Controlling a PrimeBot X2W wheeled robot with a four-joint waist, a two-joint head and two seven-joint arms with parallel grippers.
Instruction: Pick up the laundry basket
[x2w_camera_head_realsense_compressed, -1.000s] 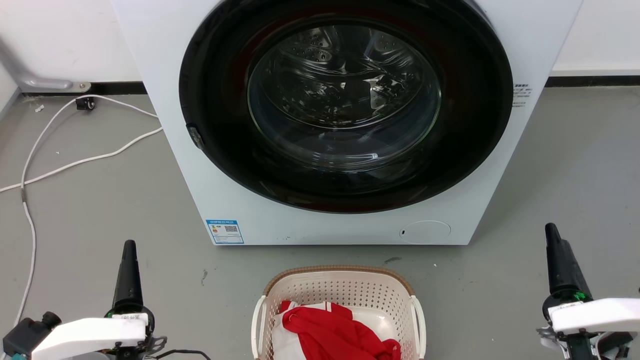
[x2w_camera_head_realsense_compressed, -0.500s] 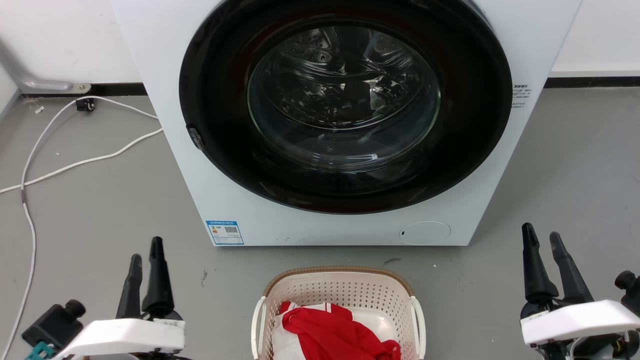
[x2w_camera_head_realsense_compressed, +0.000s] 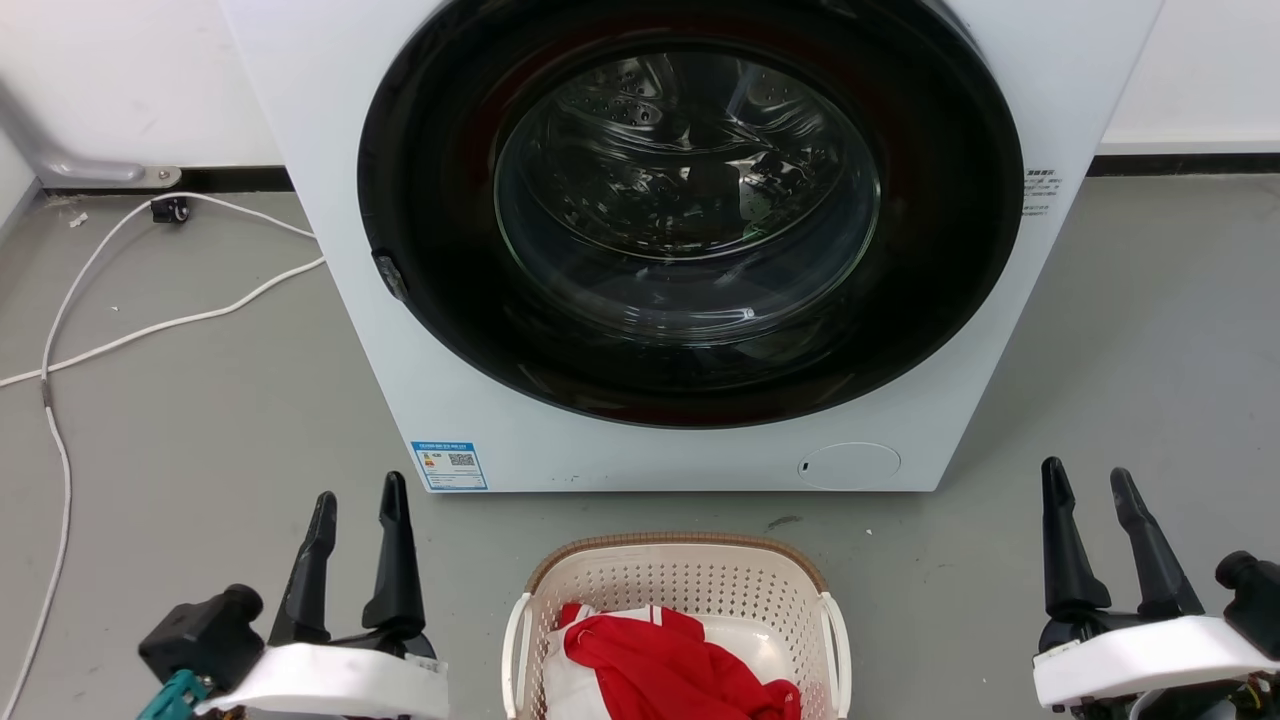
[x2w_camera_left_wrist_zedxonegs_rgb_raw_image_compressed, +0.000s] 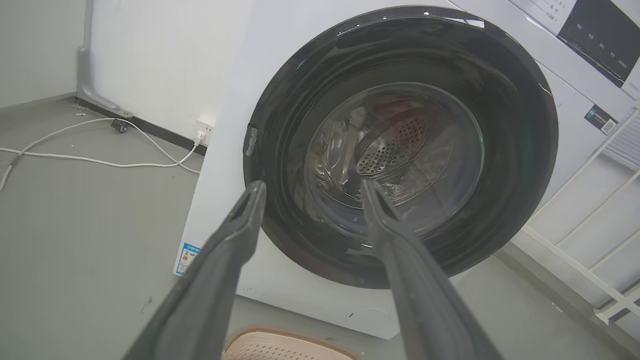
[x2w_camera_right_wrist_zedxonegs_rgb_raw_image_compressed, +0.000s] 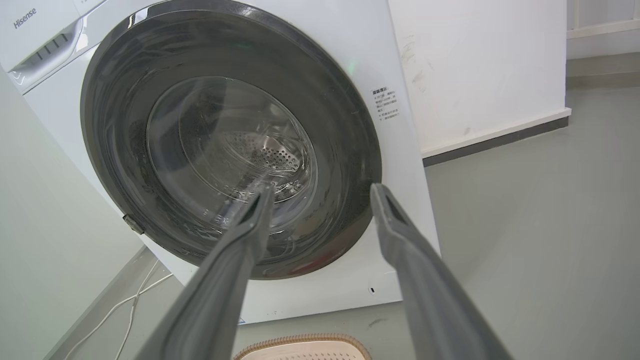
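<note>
Symmetry is what this pickup will ask of you. The laundry basket (x2w_camera_head_realsense_compressed: 680, 585) sits on the floor (x2w_camera_head_realsense_compressed: 200, 450) at the near centre of the head view, in front of the washer (x2w_camera_head_realsense_compressed: 640, 455) and apart from it, with a red garment (x2w_camera_head_realsense_compressed: 660, 660) and a white cloth (x2w_camera_head_realsense_compressed: 748, 632) heaped inside. Your left gripper (x2w_camera_head_realsense_compressed: 358, 490) hovers to the left of it and your right gripper (x2w_camera_head_realsense_compressed: 1085, 472) further out to the right. Both have their fingers spread, hold nothing, and point toward the washer rather than at the basket. Both wrist views look mostly at the door (x2w_camera_left_wrist_zedxonegs_rgb_raw_image_compressed: 500, 150), with the brown rim (x2w_camera_right_wrist_zedxonegs_rgb_raw_image_compressed: 302, 339) low in the frame, so I judge you should tip both wrists down and bring them inward first. Aim each gripper for a white side handle: the left handle (x2w_camera_head_realsense_compressed: 514, 640) and the right handle (x2w_camera_head_realsense_compressed: 838, 640). The right arm has more ground to cover, so pace it so that both close together. Seat the fingers around the handle loops, not on the perforated wall, which would likely flex. Lift level and slowly; the load looks light, but a tilt could spill it. Keep clear of the washer front as you rise.
</note>
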